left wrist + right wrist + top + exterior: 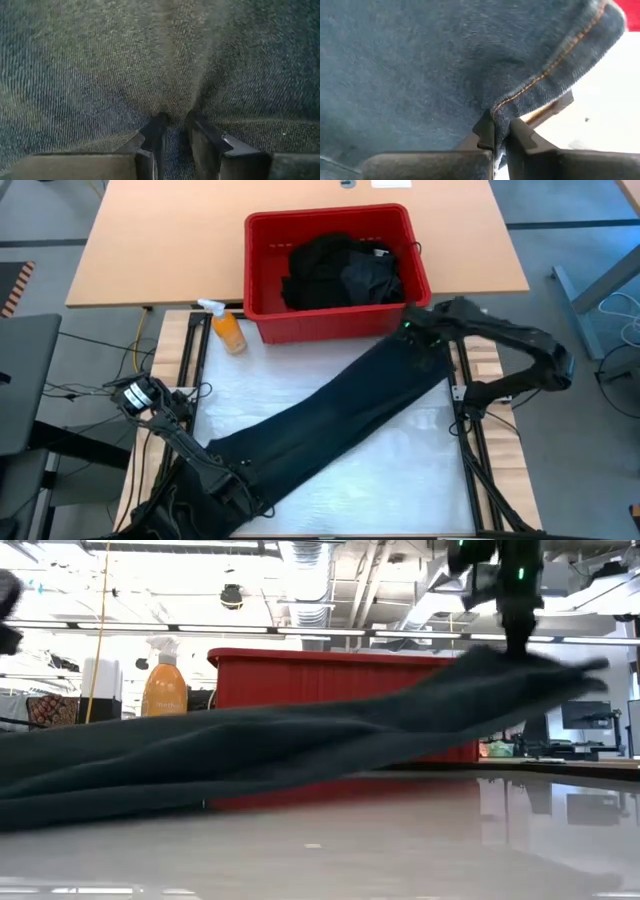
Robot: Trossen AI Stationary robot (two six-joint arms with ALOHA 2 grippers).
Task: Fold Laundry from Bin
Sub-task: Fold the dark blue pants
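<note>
High view: bin [262,275] holds dark laundry [340,272], w/ room left.

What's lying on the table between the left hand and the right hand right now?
One dark denim garment, stretched diagonally from the left hand to the right hand, each shut on an end. The high view shows it.

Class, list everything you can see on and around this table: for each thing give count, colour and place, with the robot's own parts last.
Denim garment: one, dark blue, stretched diagonally across the white work surface between both grippers.
Bin: one, red, at the table's far side.
Laundry: a heap, black, inside the bin.
Spray bottle: one, orange, beside the bin's left corner.
Work surface: one, white, under the garment.
Left gripper: fingers pinching the garment's near end.
Right gripper: fingers shut on the stitched hem, near the bin.
</note>
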